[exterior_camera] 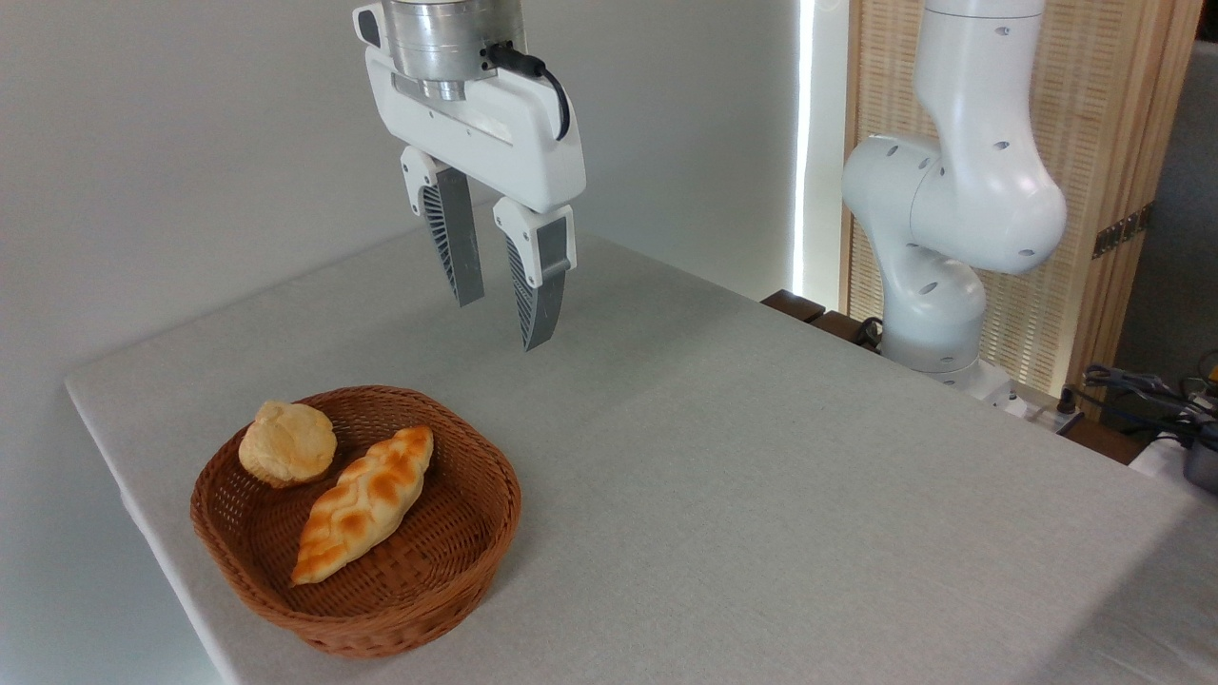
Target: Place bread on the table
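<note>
Bread (364, 502) inside basket (457, 561) near table (761, 476) corner

The hand (501, 322) hung above the surface (761, 476), fingers parted and empty. The bread (363, 504) lay in the basket (447, 580), a small gap from the bun (286, 442).

Basket (457, 561) woven wicker, rough; table (761, 476) matt grey cloth; tool (502, 319) glossy white plastic, ribbed grey fingers (455, 238).
</note>
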`<state>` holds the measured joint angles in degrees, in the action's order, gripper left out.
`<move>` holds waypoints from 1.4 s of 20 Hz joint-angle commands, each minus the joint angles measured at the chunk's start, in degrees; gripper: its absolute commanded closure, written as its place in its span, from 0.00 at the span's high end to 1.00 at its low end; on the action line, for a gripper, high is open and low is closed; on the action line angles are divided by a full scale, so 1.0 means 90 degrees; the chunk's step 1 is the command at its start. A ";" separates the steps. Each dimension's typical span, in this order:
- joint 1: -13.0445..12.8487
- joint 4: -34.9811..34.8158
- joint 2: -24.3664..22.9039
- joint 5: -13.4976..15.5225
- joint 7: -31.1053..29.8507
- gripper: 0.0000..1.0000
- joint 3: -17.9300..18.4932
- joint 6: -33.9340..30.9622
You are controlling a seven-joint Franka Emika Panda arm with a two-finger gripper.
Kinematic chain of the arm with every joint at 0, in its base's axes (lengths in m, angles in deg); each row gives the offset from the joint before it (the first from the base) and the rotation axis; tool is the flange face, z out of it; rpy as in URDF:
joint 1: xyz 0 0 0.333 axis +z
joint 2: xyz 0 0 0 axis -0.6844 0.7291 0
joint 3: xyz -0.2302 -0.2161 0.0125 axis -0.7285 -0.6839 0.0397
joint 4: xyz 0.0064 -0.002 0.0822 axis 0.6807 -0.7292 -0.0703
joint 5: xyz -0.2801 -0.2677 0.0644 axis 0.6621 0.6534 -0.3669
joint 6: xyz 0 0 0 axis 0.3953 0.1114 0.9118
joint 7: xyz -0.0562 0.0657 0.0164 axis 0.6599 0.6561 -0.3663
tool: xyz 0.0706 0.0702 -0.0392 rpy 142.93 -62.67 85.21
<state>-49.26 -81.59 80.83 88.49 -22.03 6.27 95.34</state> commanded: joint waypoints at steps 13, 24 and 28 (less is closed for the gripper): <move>0.0050 -0.0049 0.0102 0.0130 0.0338 1.00 -0.0131 -0.0079; -0.0360 -0.0938 0.0385 0.0159 0.0318 1.00 -0.0190 0.2391; -0.0370 -0.0928 0.0629 0.0179 0.0289 1.00 -0.0257 0.2460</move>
<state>-52.54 -89.85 84.74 88.59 -20.67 4.29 115.87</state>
